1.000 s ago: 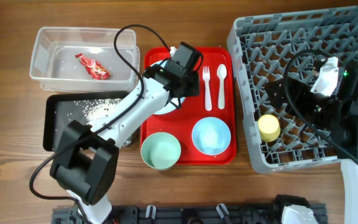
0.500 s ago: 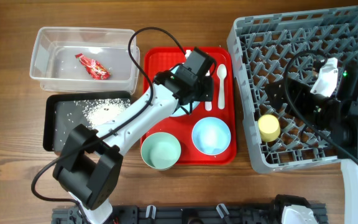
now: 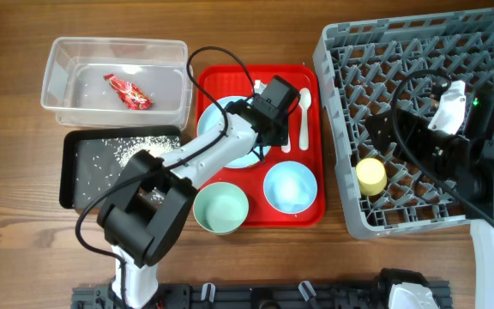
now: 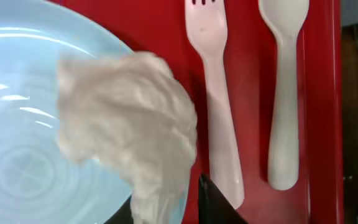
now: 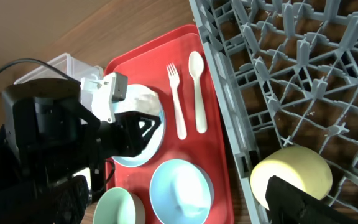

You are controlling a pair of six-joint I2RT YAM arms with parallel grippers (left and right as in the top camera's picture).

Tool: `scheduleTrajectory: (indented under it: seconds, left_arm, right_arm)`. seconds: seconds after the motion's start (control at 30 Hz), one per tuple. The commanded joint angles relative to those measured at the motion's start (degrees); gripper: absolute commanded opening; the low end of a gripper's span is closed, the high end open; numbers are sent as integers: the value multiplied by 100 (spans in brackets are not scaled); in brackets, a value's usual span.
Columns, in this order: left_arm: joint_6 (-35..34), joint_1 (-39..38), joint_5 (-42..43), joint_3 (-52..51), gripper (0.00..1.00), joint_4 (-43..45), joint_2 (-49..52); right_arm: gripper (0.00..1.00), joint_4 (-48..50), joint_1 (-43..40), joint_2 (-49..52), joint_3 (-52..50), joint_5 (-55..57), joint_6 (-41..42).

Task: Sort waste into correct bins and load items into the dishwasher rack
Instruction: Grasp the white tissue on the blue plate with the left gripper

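Now left fingers (image 4: 215, 204) at tissue (image 4: 129, 127) on plate (image 4: 17, 130); grip unclear.

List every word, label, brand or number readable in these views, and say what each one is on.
None: no text can be read in any view.
The red snack wrapper in the clear tub: any print on it is too small to read.

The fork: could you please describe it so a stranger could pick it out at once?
Find the red tray left of the rack. Two white utensils lie side by side at its far right. The fork is the left one, nearer the plate, with tines, unlike the round-tipped spoon.
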Motion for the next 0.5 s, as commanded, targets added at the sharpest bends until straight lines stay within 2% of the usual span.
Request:
scheduleTrajectory:
  seconds: [0.0, 0.2, 0.47]
  left_arm:
    - [4, 11, -11, 39, 4, 26, -96]
    - [326, 50, -284, 90, 4, -81, -271]
    - [610, 455, -997, 105, 4, -286, -1491]
  right_arm:
    - [93, 9, 20, 22, 61, -72, 7]
    - [93, 15, 17, 22, 61, -70, 0]
    - [93, 15, 20, 22, 61, -72, 7]
